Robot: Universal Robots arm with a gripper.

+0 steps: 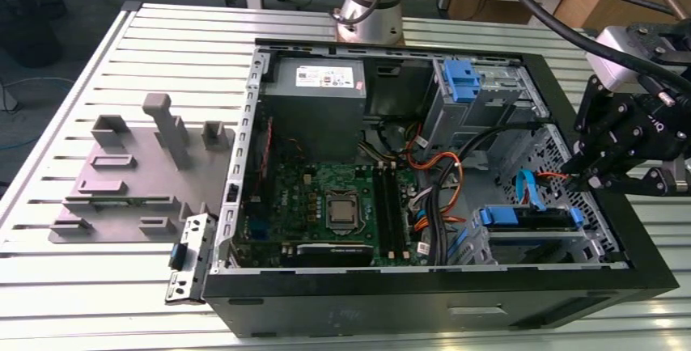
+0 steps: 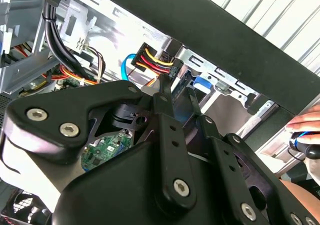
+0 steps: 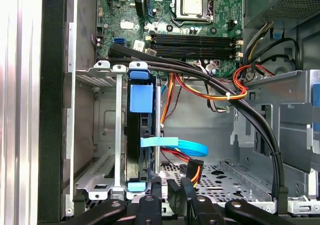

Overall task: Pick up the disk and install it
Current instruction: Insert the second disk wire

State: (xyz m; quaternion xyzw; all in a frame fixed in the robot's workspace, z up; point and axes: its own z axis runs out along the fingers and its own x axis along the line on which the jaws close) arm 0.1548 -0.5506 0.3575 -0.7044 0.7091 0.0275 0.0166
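The disk sits inside the drive cage at the front corner of the open computer case, on the exterior view's right, with blue carrier rails on its edges. In the first wrist view the disk stands on edge between the cage's metal walls, a blue tab at its near end. My gripper hovers just outside the case wall beside that cage, apart from the disk. In both wrist views the black fingers stand a narrow gap apart around the gripper, nothing between them.
A blue ribbon cable and red-orange wires hang beside the cage. A thick black cable bundle crosses above the motherboard. A power supply and blue latch sit at the back. A hand is near the case.
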